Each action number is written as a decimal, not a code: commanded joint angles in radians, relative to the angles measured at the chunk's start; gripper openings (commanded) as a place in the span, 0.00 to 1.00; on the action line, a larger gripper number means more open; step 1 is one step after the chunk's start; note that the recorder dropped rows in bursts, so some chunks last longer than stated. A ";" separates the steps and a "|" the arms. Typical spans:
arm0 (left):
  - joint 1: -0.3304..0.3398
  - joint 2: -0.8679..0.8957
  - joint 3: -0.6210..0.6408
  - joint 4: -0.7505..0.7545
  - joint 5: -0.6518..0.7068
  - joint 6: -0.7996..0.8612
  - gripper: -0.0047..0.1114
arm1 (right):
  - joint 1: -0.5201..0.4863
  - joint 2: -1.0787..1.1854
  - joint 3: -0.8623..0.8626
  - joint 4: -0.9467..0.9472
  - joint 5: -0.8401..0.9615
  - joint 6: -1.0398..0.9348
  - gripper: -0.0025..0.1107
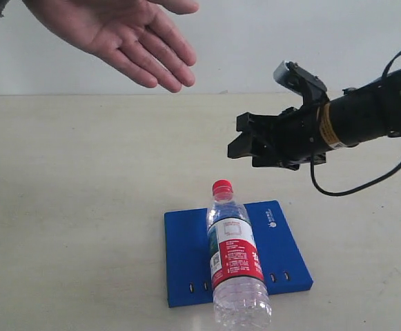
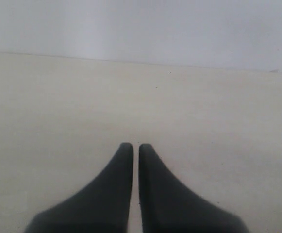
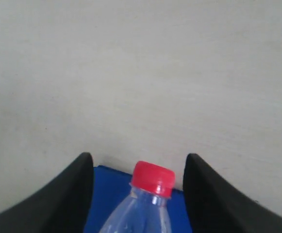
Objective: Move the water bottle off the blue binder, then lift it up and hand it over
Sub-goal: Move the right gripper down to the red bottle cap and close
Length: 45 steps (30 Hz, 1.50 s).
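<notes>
The water bottle (image 1: pixel 235 258), clear with a red cap (image 1: pixel 221 186) and a red-and-white label, rests on the blue binder (image 1: pixel 186 255). It looks to be lying along the binder, its base end past the near edge. My right gripper (image 1: pixel 236 141) hangs open in the air above and beyond the cap, touching nothing. In the right wrist view the cap (image 3: pixel 153 178) and bottle neck sit between the spread fingers of that gripper (image 3: pixel 137 160), over the binder (image 3: pixel 109 187). My left gripper (image 2: pixel 132 145) is shut and empty over bare table.
A person's open hand (image 1: pixel 128 34), palm up, reaches in at the top left of the exterior view, well above the table. The pale table (image 1: pixel 69 207) meets a white wall at the back. A black cable (image 1: pixel 352 186) hangs under my right arm.
</notes>
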 commanded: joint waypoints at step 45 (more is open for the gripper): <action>-0.004 -0.003 0.004 0.001 -0.008 0.003 0.08 | 0.004 0.251 -0.078 0.000 -0.271 -0.009 0.46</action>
